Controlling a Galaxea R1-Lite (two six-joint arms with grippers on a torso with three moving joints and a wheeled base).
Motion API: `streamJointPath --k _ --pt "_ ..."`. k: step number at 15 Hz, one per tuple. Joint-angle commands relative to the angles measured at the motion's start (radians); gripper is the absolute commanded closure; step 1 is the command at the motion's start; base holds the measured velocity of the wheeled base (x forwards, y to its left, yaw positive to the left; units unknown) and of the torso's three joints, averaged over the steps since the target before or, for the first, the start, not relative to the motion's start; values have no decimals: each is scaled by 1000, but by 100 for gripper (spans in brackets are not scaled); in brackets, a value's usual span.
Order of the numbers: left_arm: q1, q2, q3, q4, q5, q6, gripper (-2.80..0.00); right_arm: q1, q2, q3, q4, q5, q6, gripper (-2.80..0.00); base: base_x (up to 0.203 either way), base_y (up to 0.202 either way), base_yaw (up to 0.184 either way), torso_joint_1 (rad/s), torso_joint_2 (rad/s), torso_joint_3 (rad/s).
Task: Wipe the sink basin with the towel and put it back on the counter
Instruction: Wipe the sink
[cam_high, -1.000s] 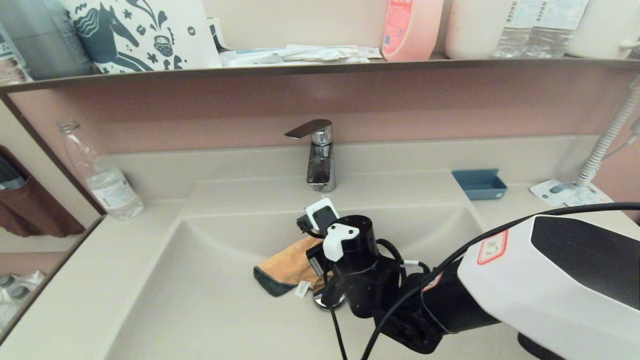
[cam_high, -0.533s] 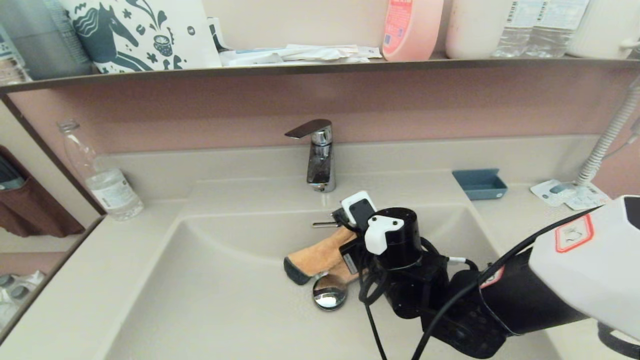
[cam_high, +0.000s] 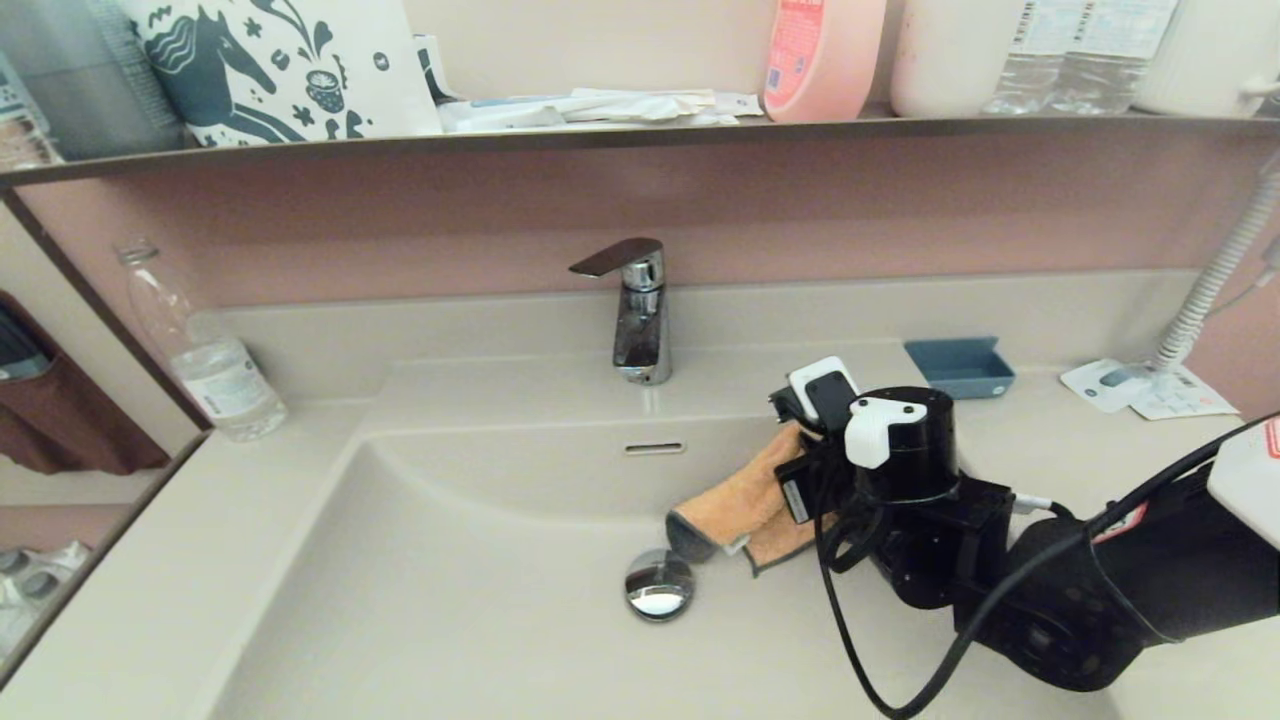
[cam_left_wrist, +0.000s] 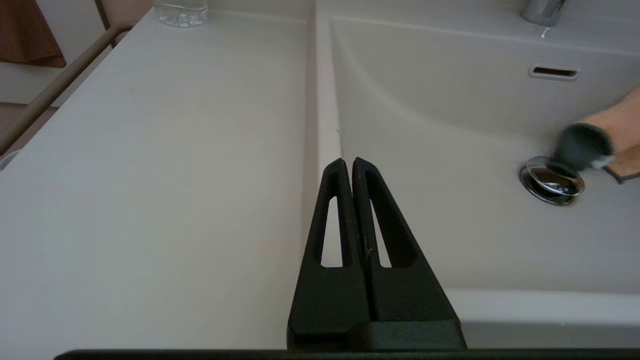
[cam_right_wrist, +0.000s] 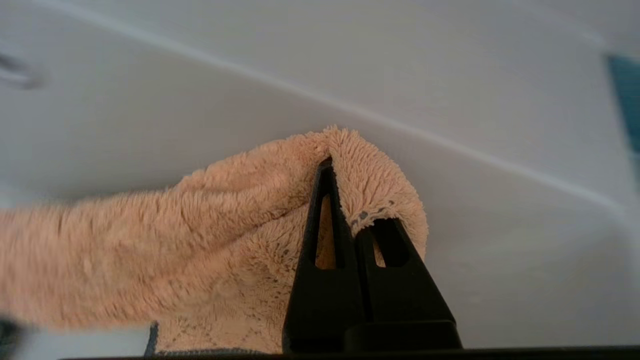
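The orange-peach towel (cam_high: 735, 505) hangs in the beige sink basin (cam_high: 450, 580), just right of the chrome drain plug (cam_high: 659, 585) and against the back right wall. Its dark grey trim points toward the drain. My right gripper (cam_right_wrist: 334, 167) is shut on the towel's upper fold (cam_right_wrist: 360, 170), with fluffy cloth draped over one finger. In the head view that gripper (cam_high: 800, 455) is below the basin's back rim. My left gripper (cam_left_wrist: 348, 161) is shut on nothing, over the basin's left rim. The overflow slot (cam_high: 654, 448) is uncovered. The counter (cam_high: 1040, 420) lies to its left.
A chrome faucet (cam_high: 636, 310) stands behind the basin. A blue tray (cam_high: 958, 367), leaflets (cam_high: 1140, 385) and a coiled hose (cam_high: 1215, 280) are on the right counter. A water bottle (cam_high: 205, 360) stands at the back left. A dark-edged shelf (cam_high: 640, 135) runs overhead.
My right gripper has dragged the towel rightward across the basin, from left of the drain to its right. The drain plug is now uncovered, and the overflow slot shows.
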Motion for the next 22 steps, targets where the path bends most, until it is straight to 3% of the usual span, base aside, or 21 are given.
streamJointPath --k 1,12,18,22 --pt "0 1 1 0 0 -1 0 -29 -31 14 -4 -2 -2 0 0 0 0 0 0 0" --pt "0 1 -1 0 0 -2 0 -216 -168 158 -3 48 -36 0 0 0 0 0 0 0" --pt "0 1 -1 0 0 0 0 -128 -53 135 -3 56 -42 0 0 0 0 0 0 0" --pt "0 1 0 0 0 0 0 -77 69 -14 -1 56 -38 0 0 0 0 0 0 0"
